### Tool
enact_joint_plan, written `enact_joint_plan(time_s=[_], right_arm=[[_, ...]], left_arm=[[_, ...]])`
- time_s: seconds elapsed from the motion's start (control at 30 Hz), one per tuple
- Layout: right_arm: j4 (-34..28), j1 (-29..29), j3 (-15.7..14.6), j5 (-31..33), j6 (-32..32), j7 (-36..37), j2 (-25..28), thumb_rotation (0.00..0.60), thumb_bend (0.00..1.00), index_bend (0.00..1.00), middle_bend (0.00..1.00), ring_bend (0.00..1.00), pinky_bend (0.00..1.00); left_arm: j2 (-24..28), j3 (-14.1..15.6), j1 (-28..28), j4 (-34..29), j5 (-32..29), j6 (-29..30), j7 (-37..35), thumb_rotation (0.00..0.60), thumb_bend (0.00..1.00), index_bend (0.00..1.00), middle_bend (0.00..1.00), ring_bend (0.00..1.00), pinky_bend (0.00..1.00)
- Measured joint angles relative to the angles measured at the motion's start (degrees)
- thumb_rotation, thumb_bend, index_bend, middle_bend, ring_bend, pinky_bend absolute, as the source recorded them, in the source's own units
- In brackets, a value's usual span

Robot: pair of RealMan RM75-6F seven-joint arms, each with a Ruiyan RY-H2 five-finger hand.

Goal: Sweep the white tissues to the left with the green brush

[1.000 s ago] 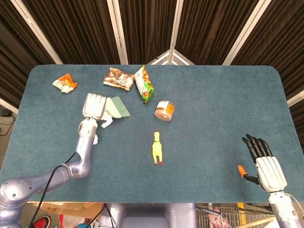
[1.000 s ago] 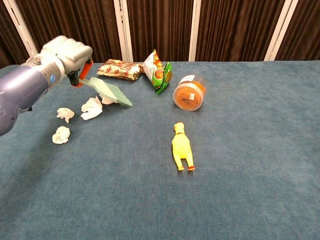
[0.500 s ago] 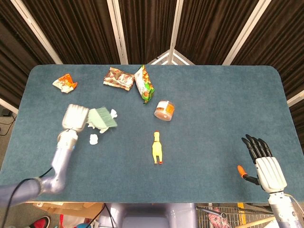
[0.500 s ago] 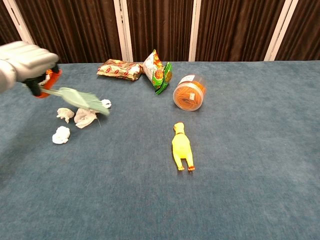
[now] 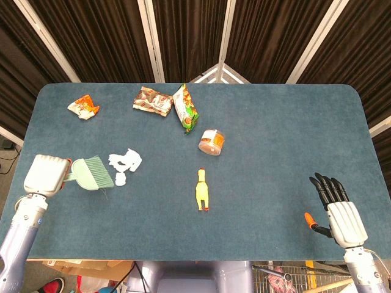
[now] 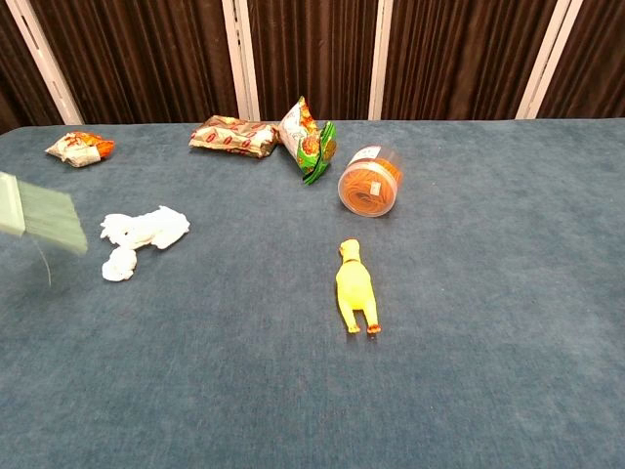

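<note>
Tissues [image 5: 125, 163] lay bunched in a small white clump on the counter [image 5: 275, 122], left of centre, and the left hand [image 5: 45, 175] was closed around the handle of the green brush [image 5: 93, 173], its bristle head pointing right and sitting just beside the clump's left edge, the smallest scrap nearly touching it. From the chest view only the brush head showed, blurred at the left border. That put the brush on the wrong side for another push: by my reading a stroke was just finishing, with the pile only partway to the left edge. Next move would call for lifting the brush over the clump, setting it down on the right side and dragging left. Right hand [image 5: 337, 210] hovered low at the near right corner, fingers straight and apart, holding nothing. Yellow rubber chicken [image 5: 202, 190] and orange tub [image 5: 211, 142] sat well clear.
</note>
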Motion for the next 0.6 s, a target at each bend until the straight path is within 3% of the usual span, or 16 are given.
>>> enact_joint_plan(time_s=[0.13,0.27,0.6], right_arm=[[0.0,0.1,0.0,-0.1,-0.2,-0.4,-0.2,0.6,0.34,0.0,0.0,0.0,0.0],[0.0,0.2,0.0,0.2,-0.4,-0.5,-0.2,0.6,0.34,0.0,0.0,0.0,0.0],[0.3,0.1,0.3,0.8,-0.3,0.7,0.1,0.6,0.34,0.0,0.0,0.0,0.0]], left_arm=[[-0.9,-3.7,-0.4,1.8,1.6,0.7,-4.5,0.6,0.93,0.67,0.94,1.0,0.97],[-5.3,-6.8,-3.2,5.3,0.0,-1.5,-3.9,0.6,0.93,0.67,0.94,1.0,0.97],[-22.2,-8.6,-10.0,18.9,-6.3,-8.0,4.3,0.6,0.93,0.67,0.94,1.0,0.97]])
